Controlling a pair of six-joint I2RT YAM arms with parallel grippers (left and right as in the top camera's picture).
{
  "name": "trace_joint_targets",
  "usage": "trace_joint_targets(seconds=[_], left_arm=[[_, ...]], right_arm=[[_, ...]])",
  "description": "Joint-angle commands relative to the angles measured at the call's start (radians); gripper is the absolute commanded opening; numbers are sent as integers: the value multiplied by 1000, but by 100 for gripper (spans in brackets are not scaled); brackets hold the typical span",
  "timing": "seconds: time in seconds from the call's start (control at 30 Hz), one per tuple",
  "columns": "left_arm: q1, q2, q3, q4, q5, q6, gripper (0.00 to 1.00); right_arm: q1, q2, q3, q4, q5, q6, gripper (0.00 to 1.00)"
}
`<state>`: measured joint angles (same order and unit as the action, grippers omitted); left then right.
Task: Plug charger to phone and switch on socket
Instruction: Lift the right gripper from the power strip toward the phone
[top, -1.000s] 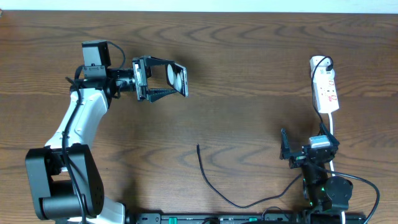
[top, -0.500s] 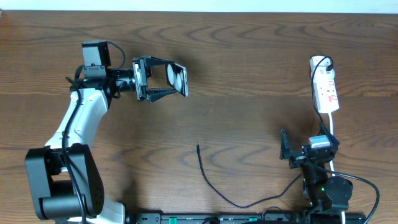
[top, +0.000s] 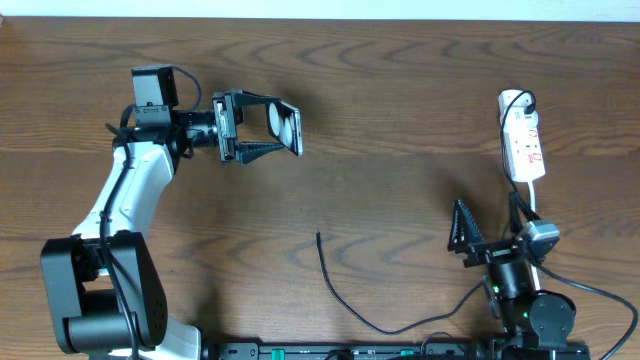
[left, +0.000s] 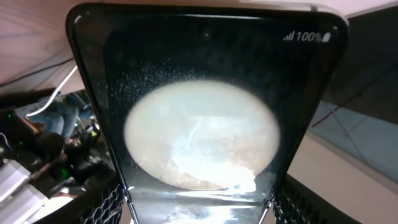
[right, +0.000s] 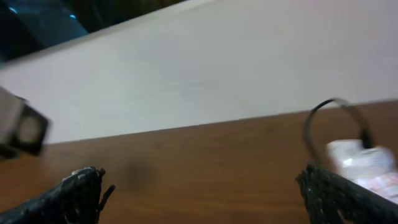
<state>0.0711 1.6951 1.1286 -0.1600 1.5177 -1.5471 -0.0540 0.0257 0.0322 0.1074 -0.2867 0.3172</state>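
**Q:** While your left side is busy, what is the right side for?

**Me:** My left fingers (top: 258, 98) are clamped on the phone (left: 202, 134) at about ten o'clock in the overhead view, its glossy face turned back toward my wrist camera. My right fingers (top: 462, 232) stand apart with nothing between them, down at about four o'clock. The charger (top: 334, 289) lies loose on the tabletop (top: 400, 80). Its plug tip (top: 318, 236) is near six o'clock, well apart from both hands. So fetching that tip is the step in hand, as I judge it.

**Q:** How do you take it well?

**Me:** I should swing toward nine o'clock from where my right fingers hang and come down over the cable just behind the tip. I would close across the cable there and leave the tip sticking out free. Pinched too far back, the thin cable would droop and the tip would wander at the port.

**Q:** Which edge of the phone carries the port?

**Me:** I cannot tell from these views, so I would keep the phone steady and line the tip up slowly.

**Q:** And the socket?

**Me:** The socket (top: 523, 145) sits at two o'clock, just beyond my right arm. Its switch comes last.
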Motion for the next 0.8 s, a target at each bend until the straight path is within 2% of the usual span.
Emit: trace_joint_targets(seconds=[0.0, 0.33, 0.53, 0.67, 0.77], left_arm=[[-3, -24, 27, 6, 29, 34, 7], [-24, -24, 27, 10, -10, 35, 7], [-53, -24, 27, 10, -65, 35, 7], [-71, -24, 27, 9, -95, 39, 7], [-75, -24, 27, 9, -98, 39, 8]], right_arm=[[1, 67, 105, -32, -106, 140, 99], [2, 504, 450, -212, -313, 138, 99], [4, 817, 653, -410, -464, 96, 99], [5, 964, 693, -384, -641, 49, 99], [5, 1047, 692, -334, -674, 64, 99]])
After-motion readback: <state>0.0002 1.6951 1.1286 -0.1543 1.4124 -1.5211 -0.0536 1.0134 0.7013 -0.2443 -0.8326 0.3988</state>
